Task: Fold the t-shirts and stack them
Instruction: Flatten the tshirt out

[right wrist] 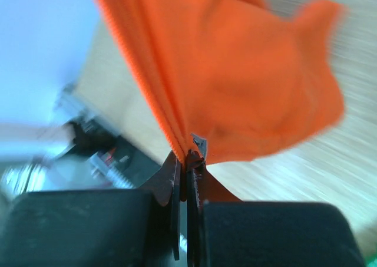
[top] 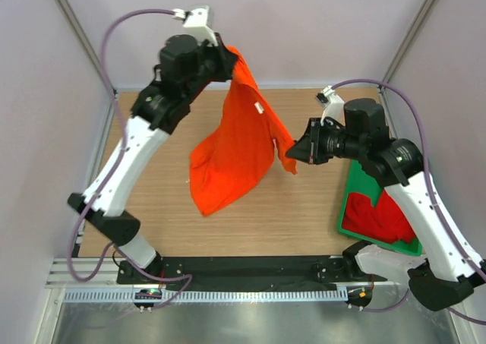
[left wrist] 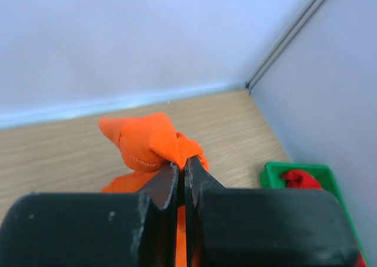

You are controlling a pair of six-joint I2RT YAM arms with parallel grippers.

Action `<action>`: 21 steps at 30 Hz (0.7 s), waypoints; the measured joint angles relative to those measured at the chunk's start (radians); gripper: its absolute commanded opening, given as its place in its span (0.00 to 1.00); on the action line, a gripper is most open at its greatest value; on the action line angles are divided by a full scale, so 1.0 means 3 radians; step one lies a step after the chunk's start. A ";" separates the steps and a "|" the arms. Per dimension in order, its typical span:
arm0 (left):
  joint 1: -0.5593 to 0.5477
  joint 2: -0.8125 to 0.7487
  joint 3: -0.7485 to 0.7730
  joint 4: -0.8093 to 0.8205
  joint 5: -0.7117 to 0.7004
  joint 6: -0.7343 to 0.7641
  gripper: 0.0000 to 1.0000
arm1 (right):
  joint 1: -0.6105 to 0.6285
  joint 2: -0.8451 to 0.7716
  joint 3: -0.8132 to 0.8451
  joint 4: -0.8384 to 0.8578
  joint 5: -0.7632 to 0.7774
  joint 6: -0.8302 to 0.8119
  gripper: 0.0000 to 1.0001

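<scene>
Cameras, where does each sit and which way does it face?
Top external: above and behind, looking down on the table; both arms show.
Left wrist: on left arm, facing the far corner; left gripper shut on the orange shirt.
Right wrist: on right arm, facing blurred shirt; right gripper pinching it.
Shared: top and left wrist both show the red shirt.

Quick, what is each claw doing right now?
Left gripper: closed, holding the orange shirt.
Right gripper: closed, holding the same orange shirt.
</scene>
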State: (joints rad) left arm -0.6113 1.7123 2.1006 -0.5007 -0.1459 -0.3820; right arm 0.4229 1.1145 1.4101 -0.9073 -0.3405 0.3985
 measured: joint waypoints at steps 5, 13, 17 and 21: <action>0.0014 -0.0866 -0.0244 0.0058 -0.0217 0.0154 0.00 | 0.0604 -0.0163 0.0430 -0.0005 -0.0613 0.0052 0.01; 0.0014 -0.1504 -0.0387 0.0056 -0.0267 0.0364 0.00 | 0.0725 -0.0264 0.0496 0.0497 -0.1193 0.0631 0.01; 0.0015 -0.1405 -0.0491 0.0064 -0.0271 0.0420 0.00 | 0.0727 -0.0308 0.0350 0.0453 -0.1064 0.0726 0.01; 0.0022 -0.0983 -0.0529 0.0125 -0.0168 0.0429 0.00 | 0.0731 -0.0280 0.0136 0.0195 -0.0646 0.0782 0.01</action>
State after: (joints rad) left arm -0.6048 1.4174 1.9419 -0.4633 -0.1963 -0.2535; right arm 0.6422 1.0306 1.4509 -0.8490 -0.5343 0.6331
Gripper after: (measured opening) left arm 0.011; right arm 0.061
